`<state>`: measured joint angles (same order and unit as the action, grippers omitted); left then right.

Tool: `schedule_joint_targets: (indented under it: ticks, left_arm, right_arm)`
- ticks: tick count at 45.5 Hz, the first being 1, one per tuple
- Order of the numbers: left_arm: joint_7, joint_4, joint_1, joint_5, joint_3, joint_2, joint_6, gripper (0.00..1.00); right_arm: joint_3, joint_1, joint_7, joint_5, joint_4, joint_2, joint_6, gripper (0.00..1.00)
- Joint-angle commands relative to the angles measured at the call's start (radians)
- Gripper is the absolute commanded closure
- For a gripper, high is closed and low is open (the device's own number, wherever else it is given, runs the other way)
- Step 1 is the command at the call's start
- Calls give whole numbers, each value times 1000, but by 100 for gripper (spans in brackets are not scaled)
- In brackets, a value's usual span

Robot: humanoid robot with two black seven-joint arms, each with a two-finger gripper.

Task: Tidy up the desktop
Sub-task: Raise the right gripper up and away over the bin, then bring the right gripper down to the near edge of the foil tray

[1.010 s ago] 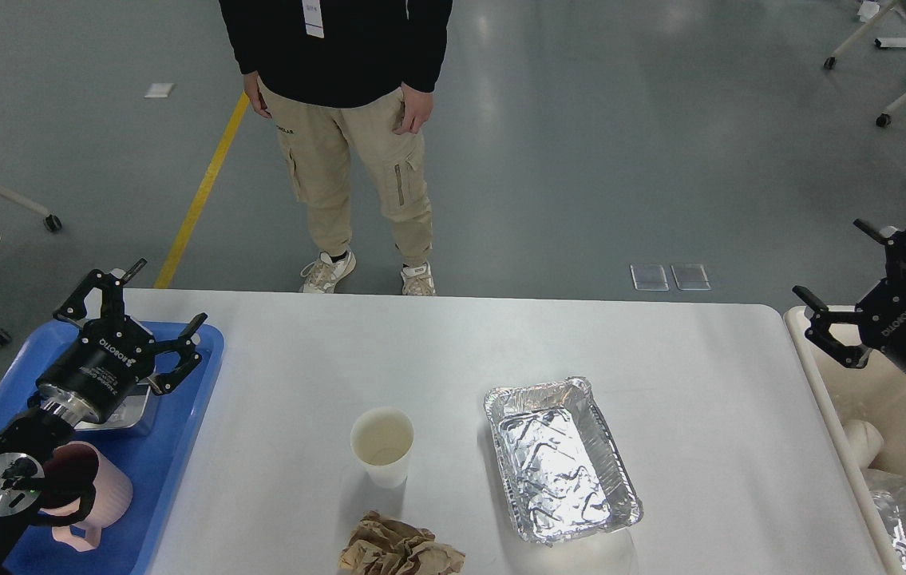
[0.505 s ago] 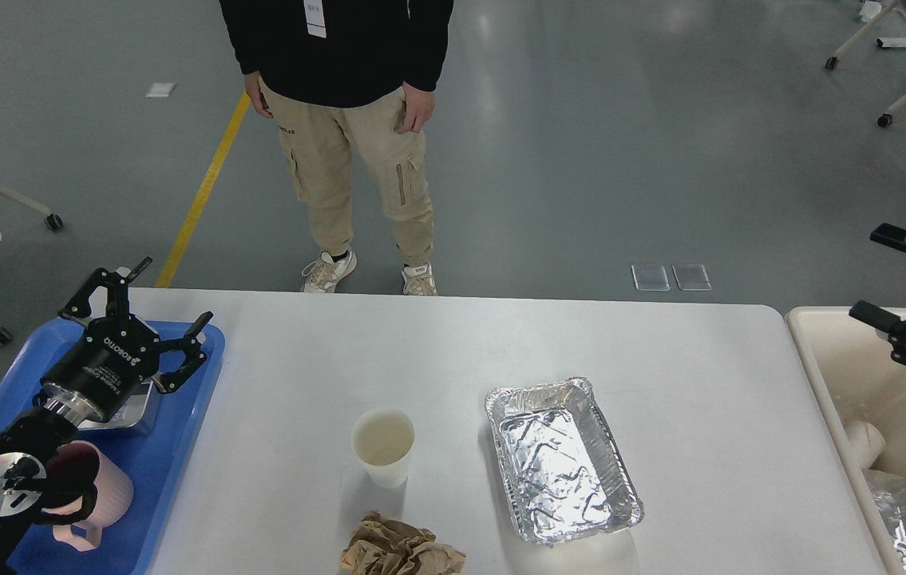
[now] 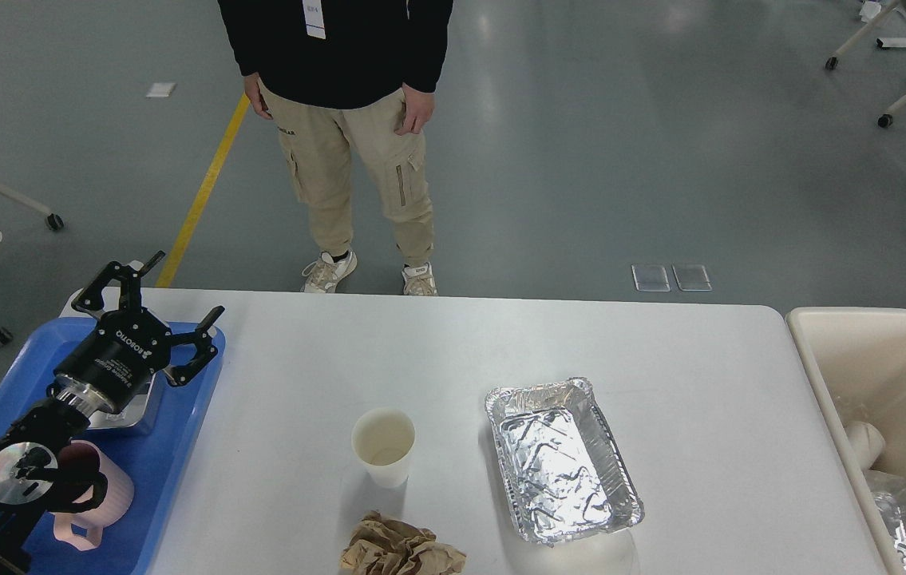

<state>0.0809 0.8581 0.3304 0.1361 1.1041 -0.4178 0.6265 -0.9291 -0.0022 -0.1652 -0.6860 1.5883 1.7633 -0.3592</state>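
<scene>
On the desktop (image 3: 453, 351), a cup (image 3: 383, 446) stands left of a foil tray (image 3: 562, 461), crumpled paper (image 3: 401, 549) before it.

White desktop (image 3: 453, 351) as landmark. Paper cup (image 3: 382, 444) upright near its front-middle, crumpled brown paper (image 3: 401, 549) just in front of cup at the near edge. Foil tray (image 3: 562, 459) right of cup, apart from it. Blue tray (image 3: 169, 447) at desktop's left end, pink mug (image 3: 97, 499) on it. Left gripper (image 3: 173, 303) above the tray's far corner, fingers spread. Beige bin (image 3: 868, 351) off the right end. Person (image 3: 341, 120) stands behind the far edge.
</scene>
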Motion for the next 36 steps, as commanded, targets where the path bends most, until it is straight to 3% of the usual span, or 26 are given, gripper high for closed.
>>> schedule_joint_targets:
  ticks: [1,10,27,36]
  left_arm:
    - [-1,-16,9,0,-3,20,18,3]
    - [0,-40,18,8,-15,22,38,3]
    - [0,-56,26,7,-12,10,35,3]
    - [0,-56,27,7,-12,7,35,3]
  right_arm:
    - [96,7,3,11,77,59,117,0]
    - [153,8,1,13,139,73,217,0]
    - [156,1,-25,9,139,4,223,0]
    - [161,-10,-25,6,136,-119,221,0]
